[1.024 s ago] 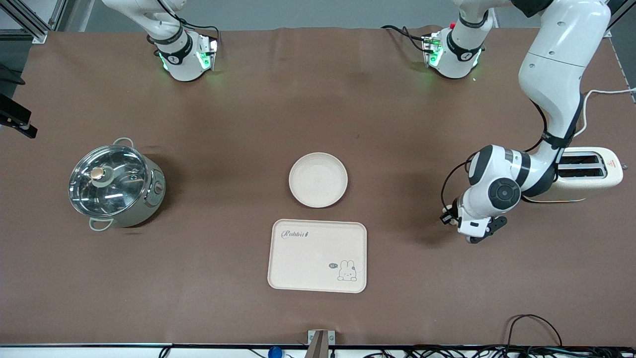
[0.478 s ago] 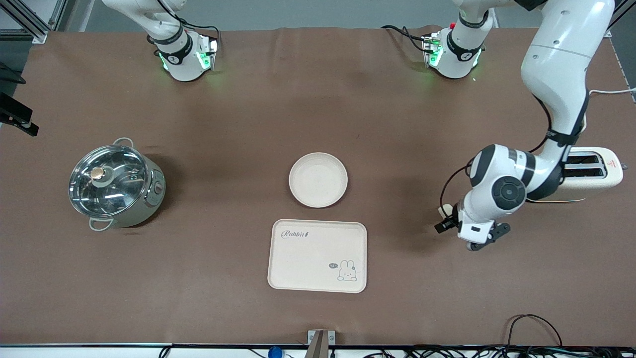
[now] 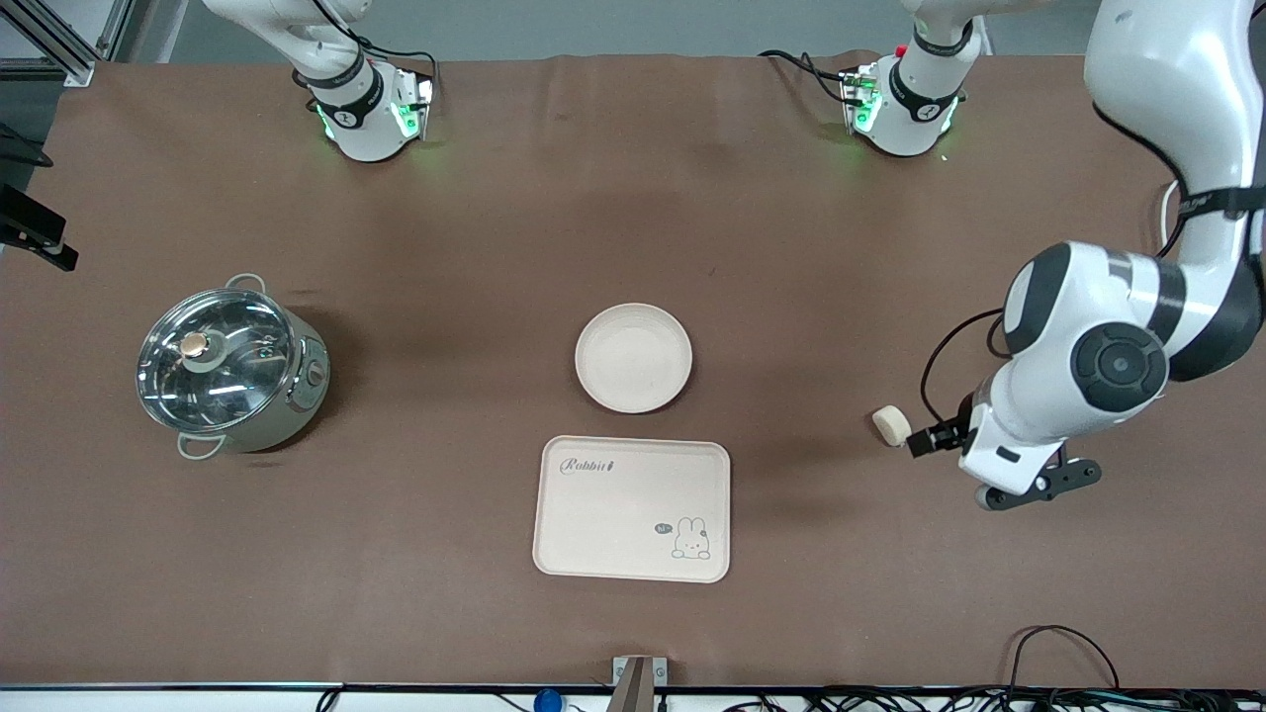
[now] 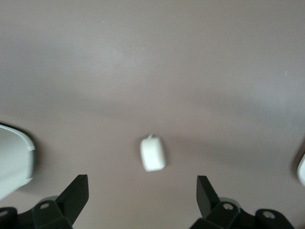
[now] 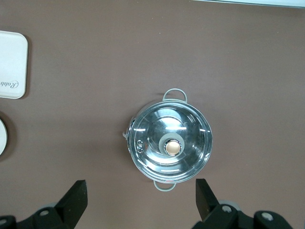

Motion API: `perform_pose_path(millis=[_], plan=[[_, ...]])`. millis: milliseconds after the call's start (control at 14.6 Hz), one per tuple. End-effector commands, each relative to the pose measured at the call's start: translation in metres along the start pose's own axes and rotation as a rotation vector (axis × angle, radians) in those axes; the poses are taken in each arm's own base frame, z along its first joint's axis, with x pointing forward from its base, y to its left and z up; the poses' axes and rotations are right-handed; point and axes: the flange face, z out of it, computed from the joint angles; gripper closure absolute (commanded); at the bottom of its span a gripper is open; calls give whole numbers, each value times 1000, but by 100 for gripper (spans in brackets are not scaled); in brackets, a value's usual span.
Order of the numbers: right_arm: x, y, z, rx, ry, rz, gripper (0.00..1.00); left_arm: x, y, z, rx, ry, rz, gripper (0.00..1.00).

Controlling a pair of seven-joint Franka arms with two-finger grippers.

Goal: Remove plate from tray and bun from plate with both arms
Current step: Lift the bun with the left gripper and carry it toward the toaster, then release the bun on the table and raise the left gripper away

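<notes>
The round plate (image 3: 633,357) lies empty on the brown table, just farther from the front camera than the rectangular tray (image 3: 632,508), which is also empty. The bun (image 3: 891,425) lies on the bare table toward the left arm's end. It also shows in the left wrist view (image 4: 153,153). My left gripper (image 3: 940,438) hangs open and empty beside and above the bun, its fingers (image 4: 76,193) wide apart. My right gripper (image 5: 141,198) is open and empty, high over the pot (image 5: 170,143). Its fingers show at the left edge of the front view.
A steel pot with a glass lid (image 3: 229,368) stands toward the right arm's end. The left arm's elbow (image 3: 1118,361) covers the toaster at its end. A tray corner (image 5: 12,64) and the plate's edge (image 5: 2,138) show in the right wrist view.
My left gripper let go of the bun, which now lies on the table. The gripper rose and drew back toward the left arm's end. The plate, tray and pot have not moved.
</notes>
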Motion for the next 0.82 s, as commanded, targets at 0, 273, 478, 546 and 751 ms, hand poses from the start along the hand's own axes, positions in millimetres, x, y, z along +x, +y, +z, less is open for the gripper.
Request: perform_pose_path(millis=[0, 273, 478, 546, 751], plan=[[-1, -2, 0, -11, 0, -4, 0, -16, -28, -26, 70, -46, 86, 0], [0, -4, -1, -7, 3, -8, 0, -32, -60, -102, 60, 49, 117, 0], [0, -4, -1, -8, 3, -7, 0, -50, -61, -140, 61, 106, 148, 0], [0, -4, -1, -8, 4, -7, 0, -54, -61, -148, 62, 120, 150, 0], [0, -3, -1, -5, 6, -6, 0, -71, -63, -181, -13, 146, 157, 0]])
